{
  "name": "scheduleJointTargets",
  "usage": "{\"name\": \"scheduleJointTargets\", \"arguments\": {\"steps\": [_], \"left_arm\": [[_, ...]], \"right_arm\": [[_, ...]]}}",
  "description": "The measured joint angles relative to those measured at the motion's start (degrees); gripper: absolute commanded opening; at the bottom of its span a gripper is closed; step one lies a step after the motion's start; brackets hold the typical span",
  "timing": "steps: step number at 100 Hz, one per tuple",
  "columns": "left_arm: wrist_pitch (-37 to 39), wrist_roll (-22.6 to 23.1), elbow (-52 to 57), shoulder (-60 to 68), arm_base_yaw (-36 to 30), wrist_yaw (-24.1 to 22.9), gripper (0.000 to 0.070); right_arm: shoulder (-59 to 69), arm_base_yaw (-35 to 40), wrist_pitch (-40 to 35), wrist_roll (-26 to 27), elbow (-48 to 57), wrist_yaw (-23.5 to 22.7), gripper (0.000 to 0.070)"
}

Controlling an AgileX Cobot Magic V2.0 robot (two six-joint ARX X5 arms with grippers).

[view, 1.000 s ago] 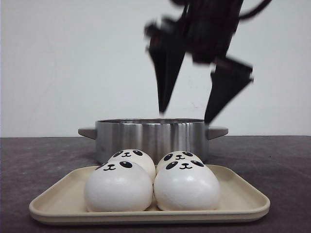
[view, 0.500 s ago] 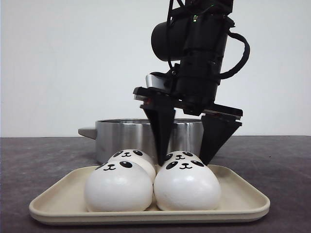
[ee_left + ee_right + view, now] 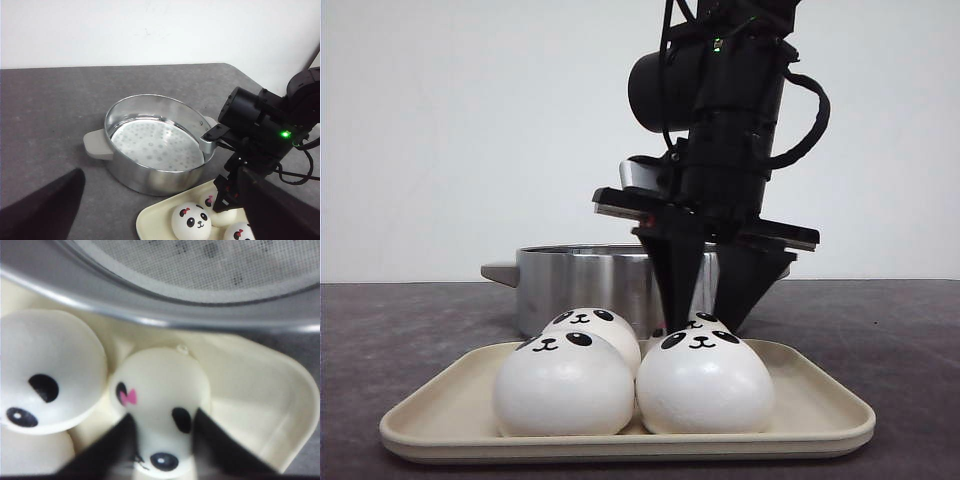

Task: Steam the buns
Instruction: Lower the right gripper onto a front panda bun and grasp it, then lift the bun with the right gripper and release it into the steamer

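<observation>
The right claw (image 3: 708, 315) is lowered onto the back right bun (image 3: 159, 390) of the four, its two dark fingers (image 3: 107, 450) pressed against either side of that bun's panda face, so it is grasping the bun, which sits on the cream tray (image 3: 820, 405). The left claw (image 3: 150, 220) shows only as two dark finger shapes at the edge of its own wrist view, spread wide apart with nothing between them, released and off to the side above the desk (image 3: 400, 330). The buns (image 3: 565, 385) sit in two rows of two, touching one another, in the middle of the tray, which lies on the dark grey desk at the near edge. Just behind the tray stands a round steel pot (image 3: 155, 145) with two grey side handles and a perforated steamer plate (image 3: 150, 145) inside; no bun lies in it.
</observation>
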Motion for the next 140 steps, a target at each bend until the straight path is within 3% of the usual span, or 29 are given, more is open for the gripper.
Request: {"name": "scheduleJointTargets", "arguments": {"steps": [38, 61, 69, 96, 115, 140], "left_arm": [[0.0, 0.0, 0.0, 0.0, 0.0, 0.0, 0.0596], [0.4, 0.0, 0.0, 0.0, 0.0, -2.4, 0.0595], [0.5, 0.0, 0.0, 0.0, 0.0, -2.8, 0.0595], [0.5, 0.0, 0.0, 0.1, 0.0, -2.8, 0.0594], [0.4, 0.0, 0.0, 0.9, 0.0, -2.8, 0.0594], [0.4, 0.0, 0.0, 1.5, 0.0, -2.8, 0.0594]], "right_arm": [[-1.8, 0.9, 0.2, -0.2, -0.3, 0.1, 0.0001], [-17.1, 2.3, 0.2, -0.2, -0.3, -5.5, 0.0001], [-21.4, 2.6, 0.3, -0.2, 0.3, -5.5, 0.0001], [-23.3, -0.3, 2.6, -2.7, 13.8, 4.7, 0.0001], [-16.3, -4.6, 4.9, -6.7, 23.8, 5.5, 0.0001], [-1.0, -7.9, 9.0, -9.9, 24.3, 8.3, 0.0001]]}}
